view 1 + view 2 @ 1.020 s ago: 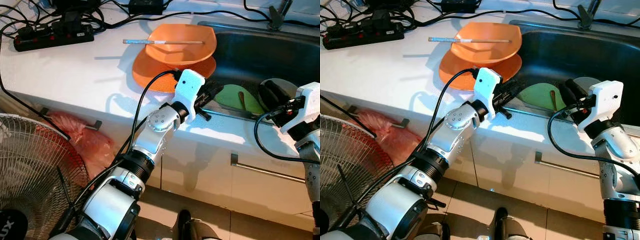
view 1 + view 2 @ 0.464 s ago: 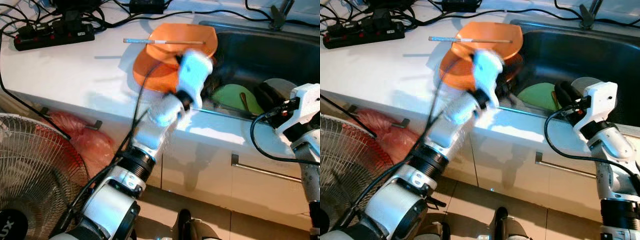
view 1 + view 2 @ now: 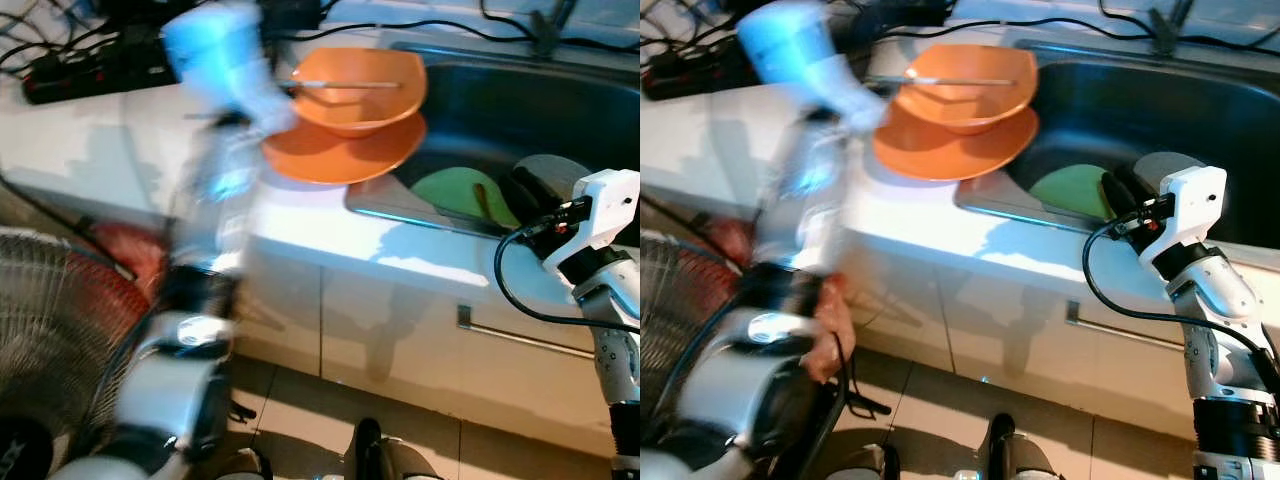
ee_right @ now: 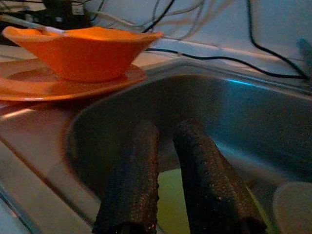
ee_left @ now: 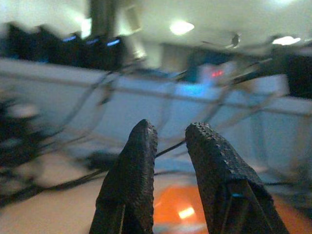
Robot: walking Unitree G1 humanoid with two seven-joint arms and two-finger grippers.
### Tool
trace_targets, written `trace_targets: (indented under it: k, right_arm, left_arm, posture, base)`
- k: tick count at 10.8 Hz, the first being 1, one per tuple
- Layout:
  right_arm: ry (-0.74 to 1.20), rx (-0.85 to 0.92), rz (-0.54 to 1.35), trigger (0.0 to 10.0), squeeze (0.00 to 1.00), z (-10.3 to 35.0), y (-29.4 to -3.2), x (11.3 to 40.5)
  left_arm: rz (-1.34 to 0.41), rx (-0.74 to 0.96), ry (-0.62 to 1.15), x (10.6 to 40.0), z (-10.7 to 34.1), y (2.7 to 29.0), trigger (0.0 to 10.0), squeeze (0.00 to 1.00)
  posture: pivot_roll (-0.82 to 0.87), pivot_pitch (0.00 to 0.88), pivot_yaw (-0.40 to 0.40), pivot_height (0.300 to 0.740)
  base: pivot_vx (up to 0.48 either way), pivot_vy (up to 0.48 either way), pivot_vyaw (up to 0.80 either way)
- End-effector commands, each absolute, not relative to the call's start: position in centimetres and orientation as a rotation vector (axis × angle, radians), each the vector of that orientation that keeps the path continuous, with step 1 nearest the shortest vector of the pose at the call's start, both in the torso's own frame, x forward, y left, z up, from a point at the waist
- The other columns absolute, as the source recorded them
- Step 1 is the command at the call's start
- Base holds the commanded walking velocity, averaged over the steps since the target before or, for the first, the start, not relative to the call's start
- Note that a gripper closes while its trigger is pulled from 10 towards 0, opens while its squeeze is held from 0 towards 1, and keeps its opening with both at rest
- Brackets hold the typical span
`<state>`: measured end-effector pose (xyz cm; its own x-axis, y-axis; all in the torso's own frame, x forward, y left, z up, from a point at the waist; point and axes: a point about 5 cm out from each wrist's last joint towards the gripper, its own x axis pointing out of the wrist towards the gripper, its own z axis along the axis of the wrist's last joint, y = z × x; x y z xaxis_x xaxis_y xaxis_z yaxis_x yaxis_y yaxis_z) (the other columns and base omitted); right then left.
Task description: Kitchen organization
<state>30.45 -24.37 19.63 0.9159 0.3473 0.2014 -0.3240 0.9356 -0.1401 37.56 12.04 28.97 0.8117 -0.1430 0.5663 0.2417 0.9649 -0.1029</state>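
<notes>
No words, labels, brand names or numbers can be read anywhere in these views. Small red lights glow on a blurred box [image 5: 213, 74] by the wall behind the bench, but they cannot be made out as digits.

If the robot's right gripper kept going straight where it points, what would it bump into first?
Probably the green plate lying in the sink: the right gripper points down over it. Depth is hard to judge.

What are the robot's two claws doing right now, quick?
Left gripper: raised above the counter, fingers slightly apart, holding nothing.
Right gripper: over the sink, fingers slightly apart, holding nothing.
</notes>
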Motion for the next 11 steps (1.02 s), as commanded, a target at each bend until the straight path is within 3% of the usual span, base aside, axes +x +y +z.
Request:
trace_targets:
  k: [1, 2, 5, 6, 7, 11]
  right_arm:
    - [-0.230, -0.101, 0.371, 10.0, 0.00, 19.8, -23.8, 30.8]
    - [-0.228, -0.098, 0.378, 10.0, 0.00, 19.7, -23.7, 30.8]
    - [-0.223, -0.100, 0.395, 10.0, 0.00, 19.5, -23.2, 31.0]
    - [-0.225, -0.099, 0.397, 10.0, 0.00, 19.5, -23.1, 31.0]
    - [-0.224, -0.097, 0.396, 10.0, 0.00, 19.4, -23.1, 31.0]
    - [-0.223, -0.089, 0.398, 10.0, 0.00, 19.3, -22.9, 31.0]
  left_arm:
    - [-0.169, -0.158, -0.574, 37.5, 28.5, 12.9, 10.0, 0.00]
    - [-0.135, -0.158, -0.552, 37.5, 27.9, 13.7, 10.0, 1.00]
    - [-0.094, -0.246, -0.503, 37.6, 26.5, 14.7, 10.0, 1.00]
    - [-0.114, -0.329, -0.475, 37.8, 26.2, 14.6, 10.0, 0.19]
    - [-0.121, -0.389, -0.447, 38.1, 25.9, 14.5, 10.0, 0.00]
    - [-0.145, -0.678, -0.363, 39.7, 26.5, 14.3, 10.0, 0.00]
  posture:
    - [-0.01, 0.167, 0.014, 0.740]
    - [-0.01, 0.167, 0.013, 0.740]
    - [-0.01, 0.156, 0.007, 0.740]
    - [-0.02, 0.157, 0.007, 0.740]
    - [-0.02, 0.159, 0.006, 0.740]
    - [-0.02, 0.169, 0.006, 0.740]
  base:
    - [0.000, 0.000, 0.00]
    - [0.000, 0.000, 0.00]
    - [0.000, 0.000, 0.00]
    - [0.000, 0.000, 0.00]
    - [0.000, 0.000, 0.00]
    - [0.000, 0.000, 0.00]
